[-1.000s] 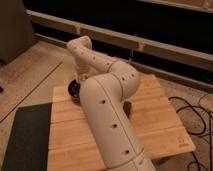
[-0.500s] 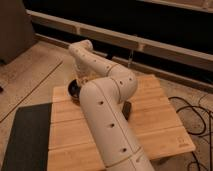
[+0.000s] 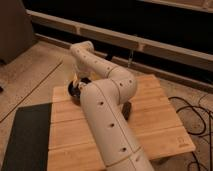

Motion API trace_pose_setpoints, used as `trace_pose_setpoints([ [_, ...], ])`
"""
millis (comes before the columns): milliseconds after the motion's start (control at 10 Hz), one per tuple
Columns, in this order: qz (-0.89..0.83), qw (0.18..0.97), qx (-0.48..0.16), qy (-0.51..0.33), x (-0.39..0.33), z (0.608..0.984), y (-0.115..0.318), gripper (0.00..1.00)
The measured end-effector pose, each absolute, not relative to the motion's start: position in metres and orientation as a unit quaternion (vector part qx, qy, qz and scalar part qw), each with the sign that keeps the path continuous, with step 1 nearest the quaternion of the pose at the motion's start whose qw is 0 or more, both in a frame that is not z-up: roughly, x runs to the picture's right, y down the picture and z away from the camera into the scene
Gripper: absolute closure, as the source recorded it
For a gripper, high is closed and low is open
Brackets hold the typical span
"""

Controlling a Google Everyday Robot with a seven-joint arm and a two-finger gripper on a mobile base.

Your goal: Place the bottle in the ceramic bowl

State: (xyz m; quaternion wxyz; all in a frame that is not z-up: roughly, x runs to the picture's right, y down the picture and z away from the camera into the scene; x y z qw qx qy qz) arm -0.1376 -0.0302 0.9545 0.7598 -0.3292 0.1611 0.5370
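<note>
My white arm (image 3: 105,100) reaches across the wooden table (image 3: 155,125) to its far left corner. The gripper (image 3: 80,80) hangs at the end of the arm, just above the ceramic bowl (image 3: 73,92), a small dark glossy bowl at the table's left edge. The arm covers the bowl's right part. A small pale yellowish patch shows at the gripper just above the bowl's rim. I cannot make out the bottle as such; it is hidden by the arm or the gripper.
A black rectangular block (image 3: 127,110) lies on the table right of my arm. A dark mat (image 3: 27,137) lies on the floor left of the table. Black cables (image 3: 197,117) run on the floor at the right. A low ledge stands behind the table.
The arm's elbow has sunk a little and the arm has leaned further over the table. The gripper stays above the dark bowl.
</note>
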Motion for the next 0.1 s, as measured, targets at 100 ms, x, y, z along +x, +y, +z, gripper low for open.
trace_pose_setpoints([
  [100, 0.537, 0.76, -0.329, 0.161, -0.1371, 0.9545, -0.0304, 0.2],
])
